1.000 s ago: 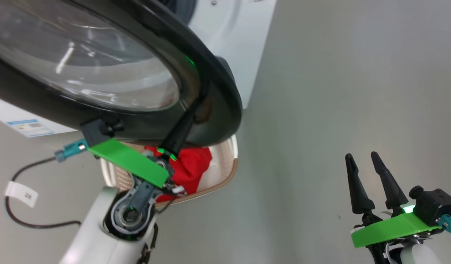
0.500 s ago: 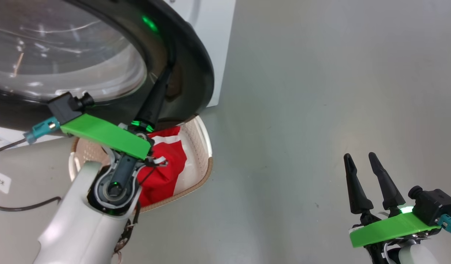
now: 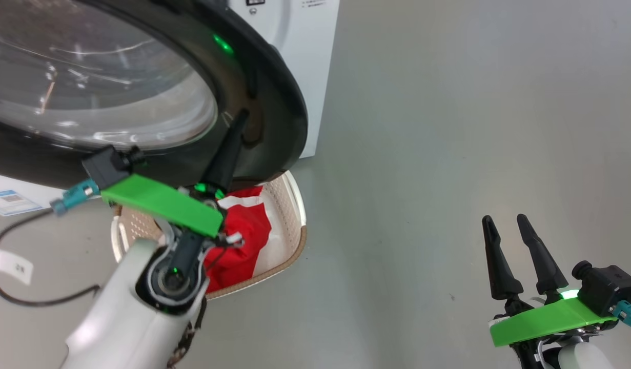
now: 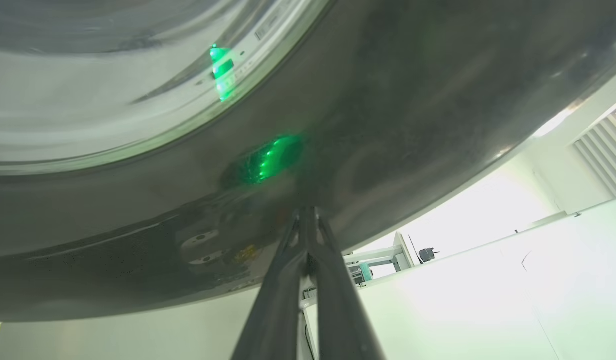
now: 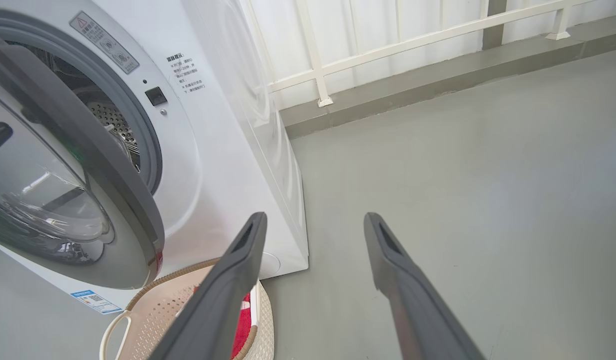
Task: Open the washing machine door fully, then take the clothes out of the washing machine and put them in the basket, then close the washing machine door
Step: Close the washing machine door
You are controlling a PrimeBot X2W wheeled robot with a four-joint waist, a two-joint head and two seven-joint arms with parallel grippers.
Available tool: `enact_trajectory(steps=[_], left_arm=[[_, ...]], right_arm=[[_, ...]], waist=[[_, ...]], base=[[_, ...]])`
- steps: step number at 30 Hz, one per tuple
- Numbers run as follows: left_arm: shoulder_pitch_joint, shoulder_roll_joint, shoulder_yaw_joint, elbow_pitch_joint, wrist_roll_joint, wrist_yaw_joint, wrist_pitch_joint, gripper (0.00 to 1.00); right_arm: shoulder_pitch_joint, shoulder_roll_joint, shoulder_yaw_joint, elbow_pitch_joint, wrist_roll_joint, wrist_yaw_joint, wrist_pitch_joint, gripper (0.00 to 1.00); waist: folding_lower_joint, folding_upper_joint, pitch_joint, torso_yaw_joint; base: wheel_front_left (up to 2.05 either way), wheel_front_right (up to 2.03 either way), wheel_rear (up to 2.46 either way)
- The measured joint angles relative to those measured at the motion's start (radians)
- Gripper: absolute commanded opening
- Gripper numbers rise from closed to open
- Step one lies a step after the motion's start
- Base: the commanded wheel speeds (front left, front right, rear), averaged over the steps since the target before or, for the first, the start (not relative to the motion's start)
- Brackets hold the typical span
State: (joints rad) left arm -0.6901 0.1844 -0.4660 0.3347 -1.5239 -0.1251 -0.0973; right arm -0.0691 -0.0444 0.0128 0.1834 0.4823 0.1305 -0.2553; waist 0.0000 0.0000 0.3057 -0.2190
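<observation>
The glossy black washing machine door (image 3: pixel 274 87) with its bulging glass window (image 3: pixel 100 87) stands ajar over the basket. My left gripper (image 3: pixel 242 117) is shut, and its joined fingertips touch the door's dark rim (image 4: pixel 388 100). Below it the cream basket (image 3: pixel 294 215) holds the red and white clothes (image 3: pixel 251 225). The right wrist view shows the white washing machine (image 5: pixel 227 150), its steel drum (image 5: pixel 112 125) behind the door (image 5: pixel 87 165), and the basket (image 5: pixel 152 310) with clothes (image 5: pixel 242 320). My right gripper (image 3: pixel 505 220) hangs open and holds nothing, far right of the machine.
Grey floor (image 3: pixel 448 128) stretches to the right of the machine. A black cable (image 3: pixel 18 297) with a white tag hangs from my left gripper's camera. A white railing (image 5: pixel 413 45) and a low kerb run behind the machine. A small blue label (image 5: pixel 95 301) marks its front.
The head camera has shifted, so the whole picture has slid. My left gripper stays shut with its tips on the door's rim. The right gripper has not moved.
</observation>
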Motion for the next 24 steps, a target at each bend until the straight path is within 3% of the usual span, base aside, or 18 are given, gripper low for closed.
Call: enact_trajectory(steps=[6,7,12,13,16,24], left_arm=[[0.062,0.012,-0.03,0.004,0.0,0.0,-0.038,0.0],[0.073,0.015,-0.033,0.004,-0.002,0.0,-0.045,0.04],[0.126,0.018,-0.05,0.004,-0.009,0.0,-0.081,0.48],[0.139,0.019,-0.052,0.003,-0.009,0.0,-0.082,0.65],[0.177,0.022,-0.06,0.003,-0.009,0.0,-0.102,1.0],[0.272,0.031,-0.064,-0.008,-0.009,0.0,-0.135,1.0]], right_arm=[[0.003,0.002,-0.004,0.0,-0.011,0.0,0.0,1.0],[0.004,0.002,-0.005,0.0,-0.015,0.0,0.0,1.0],[0.009,0.002,-0.01,0.0,-0.021,0.0,0.0,1.0],[0.014,0.002,-0.011,0.0,-0.022,0.0,0.0,1.0],[0.032,0.001,-0.011,0.002,-0.024,0.0,0.0,1.0],[0.049,-0.012,-0.024,0.001,-0.026,0.0,0.0,1.0]], waist=[[0.0,0.0,-0.021,0.028],[0.0,0.0,-0.025,0.033],[0.0,0.0,-0.046,0.058],[0.0,0.0,-0.05,0.064],[0.0,0.0,-0.063,0.082],[0.0,0.0,-0.09,0.144]], base=[[0.0,0.0,0.0],[0.0,0.0,0.0],[0.0,0.0,0.0],[0.0,0.0,0.0],[0.0,0.0,0.0],[0.0,0.0,0.0]])
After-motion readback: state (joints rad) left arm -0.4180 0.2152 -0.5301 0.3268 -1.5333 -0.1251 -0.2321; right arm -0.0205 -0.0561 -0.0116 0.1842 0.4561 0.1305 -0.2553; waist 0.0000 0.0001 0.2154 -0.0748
